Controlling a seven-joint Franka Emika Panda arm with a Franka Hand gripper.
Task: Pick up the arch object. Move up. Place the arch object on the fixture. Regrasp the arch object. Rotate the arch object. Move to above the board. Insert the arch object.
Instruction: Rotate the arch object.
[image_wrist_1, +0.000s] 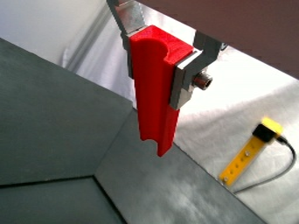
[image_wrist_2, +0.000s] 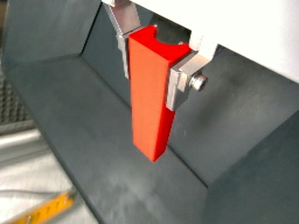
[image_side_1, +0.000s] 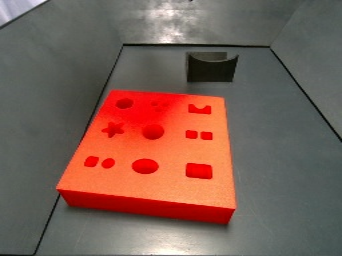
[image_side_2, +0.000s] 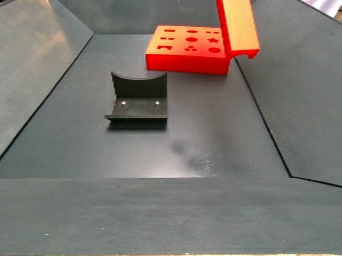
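**One piece in the grip, raised off the floor; fixture and board not yet used**

One item is held. In both wrist views the gripper (image_wrist_1: 163, 59) has its silver fingers (image_wrist_1: 187, 80) closed on the upper part of the arch object (image_wrist_1: 156, 92), which hangs roughly upright below them with its notched end face uppermost between the plates. Its lower end is clear of the grey floor (image_wrist_1: 59, 114). A yellow strip with a cable (image_wrist_1: 253, 153) lies outside the tray wall.

In a side view the fixture (image_side_2: 139, 98) stands empty on the floor in the foreground, scooped top unoccupied. Beyond it lies the board (image_side_2: 193, 49), and the red bar shows at the top edge of that view, raised and well apart from the fixture.

Farther off, the board's holes (image_side_1: 154, 130) all appear vacant, the arch-shaped one included.

Assessment: pick-up is done and the lift looks under way or complete. Placing on the fixture, regrasping, rotating, moving above the board and inserting remain.
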